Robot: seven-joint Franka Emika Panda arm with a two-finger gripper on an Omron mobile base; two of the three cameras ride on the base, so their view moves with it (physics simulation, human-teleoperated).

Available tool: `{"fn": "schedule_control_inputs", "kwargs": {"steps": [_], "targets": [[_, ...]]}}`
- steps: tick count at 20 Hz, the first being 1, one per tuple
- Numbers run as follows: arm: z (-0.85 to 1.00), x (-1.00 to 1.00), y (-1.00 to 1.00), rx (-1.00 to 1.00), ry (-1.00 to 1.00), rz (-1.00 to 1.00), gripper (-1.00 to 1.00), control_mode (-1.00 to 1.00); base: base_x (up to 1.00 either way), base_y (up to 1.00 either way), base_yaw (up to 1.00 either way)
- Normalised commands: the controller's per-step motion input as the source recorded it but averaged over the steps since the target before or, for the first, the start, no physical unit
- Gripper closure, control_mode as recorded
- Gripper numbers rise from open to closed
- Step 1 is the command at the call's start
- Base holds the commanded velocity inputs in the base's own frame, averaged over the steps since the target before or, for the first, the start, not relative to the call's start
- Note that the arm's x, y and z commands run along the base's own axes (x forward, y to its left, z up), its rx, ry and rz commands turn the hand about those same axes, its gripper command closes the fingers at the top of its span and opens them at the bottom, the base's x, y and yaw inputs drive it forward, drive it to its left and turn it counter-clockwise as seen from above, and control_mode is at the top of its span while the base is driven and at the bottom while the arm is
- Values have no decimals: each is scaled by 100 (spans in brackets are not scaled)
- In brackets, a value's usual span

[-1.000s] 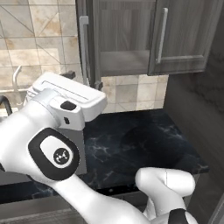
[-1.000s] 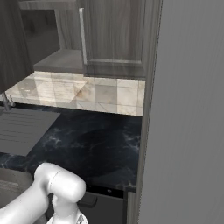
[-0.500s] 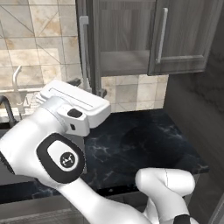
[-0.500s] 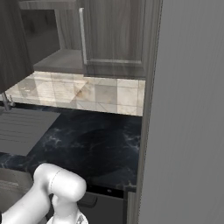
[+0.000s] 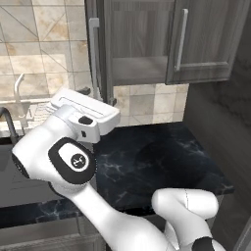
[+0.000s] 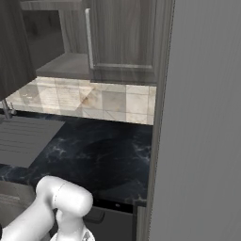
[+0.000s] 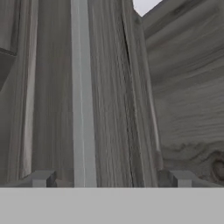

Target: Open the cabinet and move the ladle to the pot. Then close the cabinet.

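Left base view: the cabinet (image 5: 147,44) hangs at 12 o'clock, dark grey-brown wood grain. Its left door is swung out edge-on with a long silver handle (image 5: 94,54); its right door (image 5: 208,41) is shut, with a silver bar handle of its own. The shelf behind the open door looks bare. The white arm fills 7 to 9 o'clock, its hand reaching up beside the open door's lower edge. A black marble counter (image 5: 162,162) lies below, beige wall tiles (image 5: 44,54) at 10 o'clock.

Right base view: the cabinet (image 6: 122,40) sits at 12 o'clock, one door shut with a vertical handle, the open space at 11 o'clock. A grey panel (image 6: 202,117) covers 3 o'clock.

Hand view: the gripper (image 7: 111,178) at 6 o'clock has its jaws spread wide, the silver handle (image 7: 81,96) running upright between the fingertips, nearer the left one; whether either touches it I cannot tell
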Motion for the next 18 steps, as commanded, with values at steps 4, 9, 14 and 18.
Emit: {"fn": "schedule_control_inputs", "kwargs": {"steps": [4, 9, 14, 18], "targets": [[-23, 45, -1, 0, 0, 0, -100, -100, 0, 0, 0], [-19, 21, -2, 0, 0, 0, -100, -100, 0, 0, 0], [-2, 3, -34, 0, 0, 0, -100, -100, 0, 0, 0], [0, 23, -49, 0, 0, 0, -100, -100, 0, 0, 0]]}}
